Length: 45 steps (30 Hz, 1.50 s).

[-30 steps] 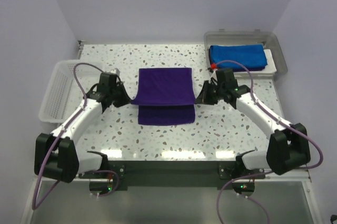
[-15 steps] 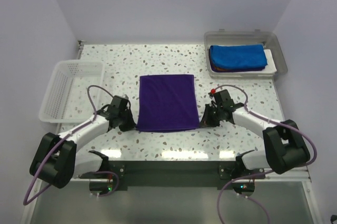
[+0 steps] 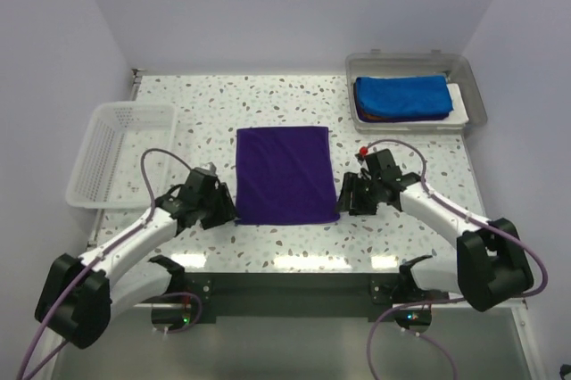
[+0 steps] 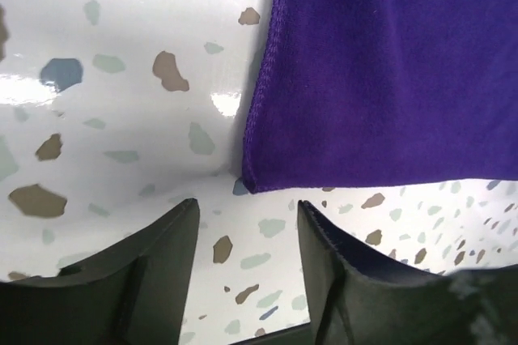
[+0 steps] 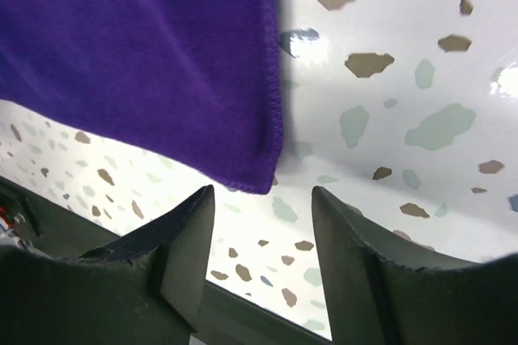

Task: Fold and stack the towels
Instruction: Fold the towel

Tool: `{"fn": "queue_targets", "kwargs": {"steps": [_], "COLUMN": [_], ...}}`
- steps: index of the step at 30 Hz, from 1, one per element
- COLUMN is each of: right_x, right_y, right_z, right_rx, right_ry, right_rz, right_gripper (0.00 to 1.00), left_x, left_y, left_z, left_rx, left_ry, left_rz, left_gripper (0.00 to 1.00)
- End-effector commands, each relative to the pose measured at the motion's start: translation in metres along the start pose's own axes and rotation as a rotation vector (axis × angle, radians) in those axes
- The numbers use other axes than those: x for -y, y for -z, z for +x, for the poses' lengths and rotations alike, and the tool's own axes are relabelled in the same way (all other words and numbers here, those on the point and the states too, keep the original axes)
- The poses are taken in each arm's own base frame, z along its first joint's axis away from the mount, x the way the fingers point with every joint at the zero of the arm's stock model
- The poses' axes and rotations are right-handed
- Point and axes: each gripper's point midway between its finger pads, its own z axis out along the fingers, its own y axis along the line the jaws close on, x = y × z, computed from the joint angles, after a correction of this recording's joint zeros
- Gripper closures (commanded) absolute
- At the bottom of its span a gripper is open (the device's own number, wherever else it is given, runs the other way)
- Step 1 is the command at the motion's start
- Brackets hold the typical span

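**Top external survey: one purple towel flat at mid-table, both claws parted and empty**

1. White basket (image 3: pixel 103 152): at the left edge of the speckled table (image 3: pixel 178 103).
2. Left gripper (image 3: pixel 227 210): low at the purple towel's near-left corner. In the left wrist view its fingers (image 4: pixel 154 272) stand moderately apart with nothing between them. The towel corner lies just beyond the gap, touching neither finger.
3. Purple towel (image 3: pixel 285 175): a neat rectangle lying flat at the table's centre, between the two grippers.
4. Right gripper (image 3: pixel 345 194): low at the towel's near-right corner. In the right wrist view its fingers (image 5: pixel 356 280) are likewise parted and hold nothing, and the corner sits just ahead of them.
5. Grey tray (image 3: pixel 477 103): at the far right rear, lined with a white sheet (image 3: pixel 459 95).
6. Blue towel (image 3: pixel 401 95): folded, on top of the stack in the tray.
7. Rust-brown towel (image 3: pixel 379 118): only its edge shows, beneath the blue towel.
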Motion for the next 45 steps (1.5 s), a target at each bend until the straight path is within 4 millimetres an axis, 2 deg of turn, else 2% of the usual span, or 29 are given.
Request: {"fn": "queue_targets", "kwargs": {"steps": [1,3,4,5,6,7,8,9,10,11,12,14,15,16,17,19,20,23,25,29,32,36,37,39,40,41,42,43,45], "right_x": [-0.014,-0.030,-0.035,-0.039,-0.053,-0.055,-0.069,-0.077,-0.083,-0.088,-0.093,-0.098,-0.098,-0.098,-0.098,-0.096,-0.093,-0.079,-0.073,-0.052,-0.034,-0.012,-0.004,0.000,0.008,0.006,0.007,0.013,0.006], "right_y": [0.032,0.043,0.042,0.042,0.047,0.038,0.044,0.042,0.040,0.029,0.026,0.006,-0.004,-0.010,-0.023,-0.033,-0.048,-0.073,-0.081,-0.099,-0.110,-0.117,-0.121,-0.117,-0.120,-0.111,-0.106,-0.109,-0.094], "right_z": [-0.030,-0.052,-0.060,-0.071,-0.094,-0.104,-0.127,-0.144,-0.158,-0.177,-0.193,-0.223,-0.231,-0.240,-0.254,-0.271,-0.280,-0.294,-0.301,-0.301,-0.291,-0.268,-0.255,-0.244,-0.227,-0.226,-0.214,-0.204,-0.197], "right_rx": [0.096,0.154,0.167,0.191,0.251,0.244,0.288,0.330,0.358,0.369,0.405,0.421,0.419,0.424,0.430,0.453,0.454,0.442,0.439,0.404,0.357,0.283,0.253,0.239,0.201,0.209,0.195,0.172,0.179], "right_ry": [0.095,0.144,0.154,0.158,0.181,0.185,0.203,0.216,0.224,0.230,0.242,0.265,0.269,0.274,0.278,0.283,0.281,0.261,0.251,0.228,0.212,0.174,0.164,0.152,0.144,0.141,0.139,0.135,0.152], "right_rz": [0.015,-0.018,-0.028,-0.029,-0.054,-0.050,-0.066,-0.081,-0.086,-0.082,-0.087,-0.071,-0.062,-0.055,-0.039,-0.027,-0.018,0.012,0.021,0.054,0.109,0.171,0.185,0.190,0.202,0.198,0.198,0.207,0.198], "right_gripper": [0.44,0.44,0.44,0.46,0.47,0.49,0.57,0.61,0.63,0.65,0.66,0.66,0.67,0.67,0.67,0.67,0.67,0.67,0.67,0.67,0.66,0.66,0.65,0.65,0.65,0.65,0.64,0.64,0.64], "left_x": [-0.007,0.007,0.012,0.026,0.030,0.031,0.048,0.052,0.056,0.071,0.069,0.082,0.077,0.082,0.081,0.080,0.078,0.057,0.048,0.032,0.021,0.007,0.001,0.000,-0.008,-0.006,-0.014,-0.016,-0.012], "left_y": [0.022,0.034,0.034,0.041,0.040,0.030,0.035,0.031,0.016,0.016,-0.003,-0.012,-0.030,-0.034,-0.041,-0.061,-0.066,-0.084,-0.088,-0.093,-0.096,-0.095,-0.094,-0.088,-0.087,-0.081,-0.078,-0.074,-0.064], "left_z": [-0.010,-0.032,-0.040,-0.058,-0.070,-0.077,-0.099,-0.113,-0.124,-0.143,-0.148,-0.174,-0.174,-0.183,-0.183,-0.177,-0.173,-0.152,-0.143,-0.124,-0.111,-0.095,-0.087,-0.078,-0.065,-0.061,-0.046,-0.040,-0.031], "left_rx": [0.072,0.141,0.155,0.194,0.222,0.208,0.251,0.279,0.277,0.311,0.288,0.318,0.279,0.288,0.270,0.216,0.198,0.131,0.109,0.067,0.038,-0.006,-0.024,-0.040,-0.067,-0.067,-0.096,-0.104,-0.104], "left_ry": [0.039,0.026,0.004,-0.009,-0.025,-0.057,-0.075,-0.090,-0.120,-0.132,-0.159,-0.166,-0.184,-0.185,-0.194,-0.212,-0.216,-0.211,-0.204,-0.179,-0.164,-0.154,-0.153,-0.142,-0.138,-0.136,-0.135,-0.137,-0.137], "left_rz": [-0.049,-0.025,-0.026,-0.006,-0.021,-0.055,-0.038,-0.056,-0.074,-0.050,-0.083,-0.072,-0.097,-0.093,-0.099,-0.106,-0.107,-0.157,-0.174,-0.204,-0.226,-0.258,-0.266,-0.254,-0.263,-0.248,-0.262,-0.262,-0.241], "left_gripper": [0.42,0.37,0.36,0.36,0.38,0.41,0.49,0.54,0.57,0.62,0.64,0.71,0.73,0.75,0.78,0.78,0.78,0.78,0.78,0.78,0.78,0.76,0.76,0.76,0.76,0.76,0.75,0.74,0.73]}}
